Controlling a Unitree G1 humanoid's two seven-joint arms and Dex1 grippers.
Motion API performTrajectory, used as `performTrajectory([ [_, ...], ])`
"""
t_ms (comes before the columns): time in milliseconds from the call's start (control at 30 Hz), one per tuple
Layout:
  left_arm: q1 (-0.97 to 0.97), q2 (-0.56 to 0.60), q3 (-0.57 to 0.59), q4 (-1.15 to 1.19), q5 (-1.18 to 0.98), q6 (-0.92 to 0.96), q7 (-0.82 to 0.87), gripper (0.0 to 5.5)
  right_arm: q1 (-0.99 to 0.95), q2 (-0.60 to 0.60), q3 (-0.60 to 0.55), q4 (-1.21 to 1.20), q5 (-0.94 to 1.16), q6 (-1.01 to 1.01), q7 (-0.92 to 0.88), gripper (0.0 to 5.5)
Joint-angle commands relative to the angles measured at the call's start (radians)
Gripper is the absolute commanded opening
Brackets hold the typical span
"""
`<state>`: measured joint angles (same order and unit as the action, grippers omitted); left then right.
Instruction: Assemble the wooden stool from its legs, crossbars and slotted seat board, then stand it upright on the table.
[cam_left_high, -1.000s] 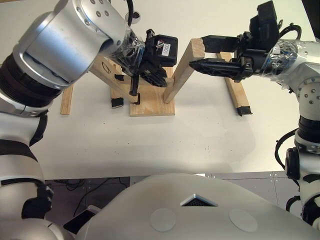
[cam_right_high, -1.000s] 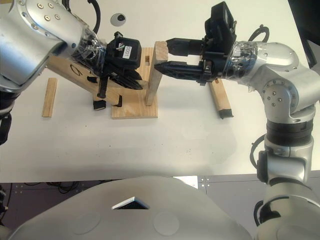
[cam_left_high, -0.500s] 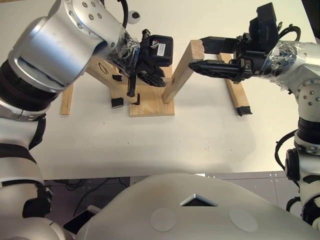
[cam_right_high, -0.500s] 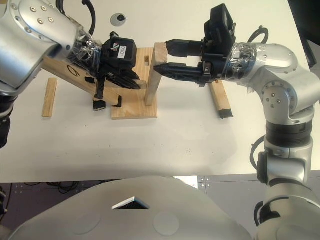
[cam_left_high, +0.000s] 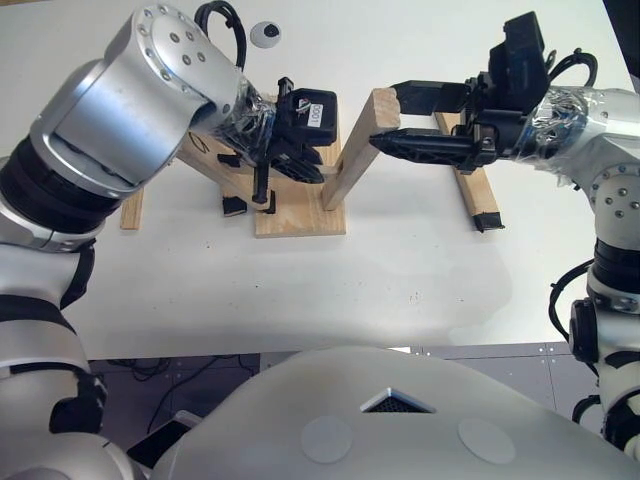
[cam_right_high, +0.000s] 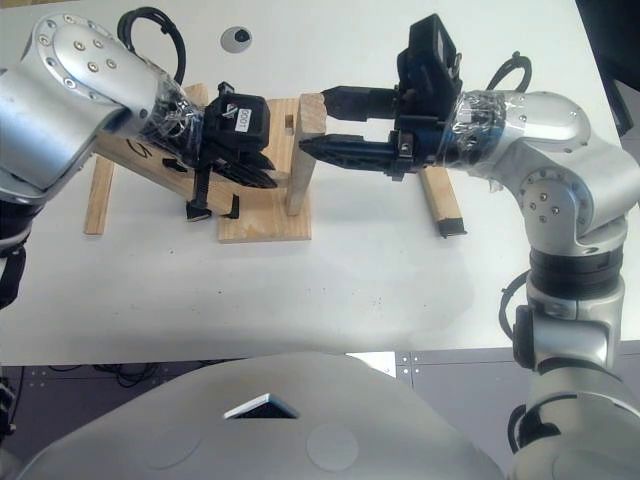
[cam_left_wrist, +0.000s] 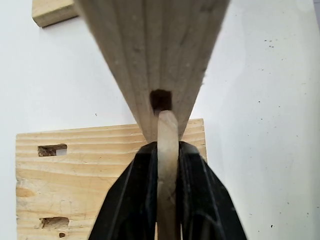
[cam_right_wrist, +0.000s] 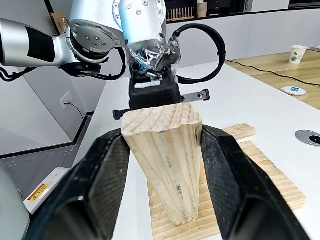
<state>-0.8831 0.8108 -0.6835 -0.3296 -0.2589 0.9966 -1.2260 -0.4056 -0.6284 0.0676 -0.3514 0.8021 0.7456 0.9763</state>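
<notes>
The slotted seat board (cam_left_high: 300, 208) lies flat on the white table. A wooden leg (cam_left_high: 352, 150) stands tilted on it, and my right gripper (cam_left_high: 386, 115) is shut on the leg's top end, its fingers (cam_right_wrist: 107, 175) pressed on both sides. My left gripper (cam_left_high: 272, 168) is shut on a thin crossbar (cam_left_wrist: 167, 150), holding it over the board. The crossbar's rounded tip sits right at the dark hole (cam_left_wrist: 160, 99) in the leg's side. Whether it has entered the hole is unclear. Another leg (cam_left_high: 215, 160) with black feet lies partly hidden under my left arm.
A spare leg (cam_left_high: 470, 185) with a black foot lies on the table at the right. A loose crossbar (cam_left_high: 131, 208) lies at the left. A small round disc (cam_left_high: 265, 33) sits at the back. The near half of the table is bare.
My right gripper has carried the leg's top a little to the left. The left gripper with the crossbar has shifted left and slightly nearer; the seat board has slid slightly left.
</notes>
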Motion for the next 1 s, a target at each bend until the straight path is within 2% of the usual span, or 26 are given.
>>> performTrajectory([
  [33, 0.007, 0.004, -0.001, 0.025, 0.02, 0.003, 0.003, 0.38, 0.014, 0.028, 0.022, -0.025, 0.023, 0.032, -0.008, 2.15],
  [500, 0.014, 0.003, 0.043, -0.018, -0.019, 0.036, -0.008, 0.38, 0.016, 0.055, 0.052, -0.026, -0.008, 0.028, -0.041, 2.15],
  [1000, 0.026, 0.018, 0.071, -0.043, -0.038, 0.049, -0.016, 0.38, 0.009, 0.083, 0.133, 0.025, -0.108, -0.015, -0.099, 2.14],
])
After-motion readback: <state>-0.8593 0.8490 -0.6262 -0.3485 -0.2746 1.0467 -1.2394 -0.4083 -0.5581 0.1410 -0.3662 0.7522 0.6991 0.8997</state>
